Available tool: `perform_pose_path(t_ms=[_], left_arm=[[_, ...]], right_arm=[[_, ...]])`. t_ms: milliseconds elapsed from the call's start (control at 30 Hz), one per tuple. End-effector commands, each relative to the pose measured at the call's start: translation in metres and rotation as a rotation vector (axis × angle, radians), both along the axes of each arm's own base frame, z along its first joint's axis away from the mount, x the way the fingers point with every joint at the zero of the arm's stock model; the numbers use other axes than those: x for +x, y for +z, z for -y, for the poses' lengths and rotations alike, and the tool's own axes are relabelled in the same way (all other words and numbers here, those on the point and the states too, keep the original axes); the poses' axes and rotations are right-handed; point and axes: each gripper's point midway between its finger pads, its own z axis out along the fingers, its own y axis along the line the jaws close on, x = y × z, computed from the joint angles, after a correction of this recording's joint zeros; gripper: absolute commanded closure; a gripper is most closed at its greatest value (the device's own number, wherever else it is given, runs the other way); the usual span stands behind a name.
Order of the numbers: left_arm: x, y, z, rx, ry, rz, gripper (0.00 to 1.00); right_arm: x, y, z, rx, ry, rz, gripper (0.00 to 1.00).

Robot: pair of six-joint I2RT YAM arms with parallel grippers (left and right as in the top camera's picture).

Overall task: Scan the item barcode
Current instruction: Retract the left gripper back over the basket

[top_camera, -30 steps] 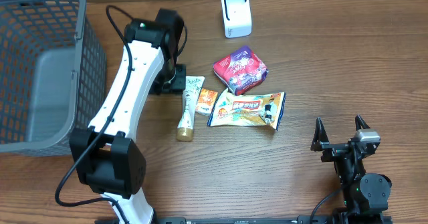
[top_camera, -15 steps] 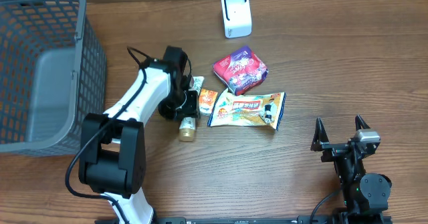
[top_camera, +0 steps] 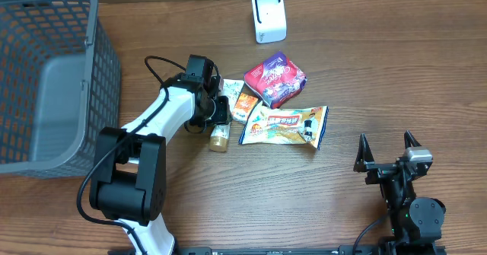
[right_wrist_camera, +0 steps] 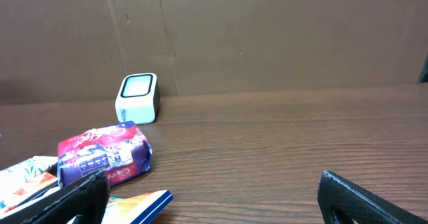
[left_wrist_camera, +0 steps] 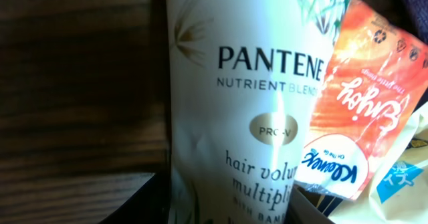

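A white Pantene tube with a gold cap lies on the wooden table among the packs. My left gripper sits low over the tube's middle. Its dark fingers press against both sides of the tube, so it is shut on it. No barcode shows on the tube's upper face. The white scanner stands at the back of the table, also in the right wrist view. Near the front right edge, my right gripper rests wide open with nothing in it.
An orange tissue pack lies against the tube. A purple pack and a yellow-blue snack bag lie just right of it. A grey basket fills the far left.
My left arm swung down from the back onto the tube and its jaws narrowed on it. The tube and the nearby packs shifted slightly right. The right arm stayed still.
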Motion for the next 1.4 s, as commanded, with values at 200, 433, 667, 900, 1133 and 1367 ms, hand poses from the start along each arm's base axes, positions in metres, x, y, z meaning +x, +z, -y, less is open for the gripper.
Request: perform_pose_path(t_ms=[200, 433, 667, 900, 1133, 1367], left_arm=[[0.038, 0.079, 0.022, -0.090, -0.013, 0.056, 0.62], [0.048, 0.182, 0.022, -0.093, -0.025, 0.116, 0.43], [0.035, 0.283, 0.003, -0.108, -0.001, 0.226, 0.23], [0.006, 0.330, -0.026, -0.083, 0.026, 0.275, 0.07], [-0.011, 0.362, -0.049, -0.080, 0.074, 0.370, 0.02], [-0.038, 0.377, -0.079, -0.005, 0.129, 0.428, 0.00]], right_arm=[[0.000, -0.002, 0.002, -0.007, -0.012, 0.005, 0.00], [0.000, -0.002, 0.002, -0.007, -0.012, 0.005, 0.00], [0.000, -0.002, 0.002, -0.007, -0.012, 0.005, 0.00], [0.000, -0.002, 0.002, -0.007, -0.012, 0.005, 0.00], [0.000, -0.002, 0.002, -0.007, -0.012, 0.005, 0.00], [0.000, -0.002, 0.002, -0.007, -0.012, 0.005, 0.00]])
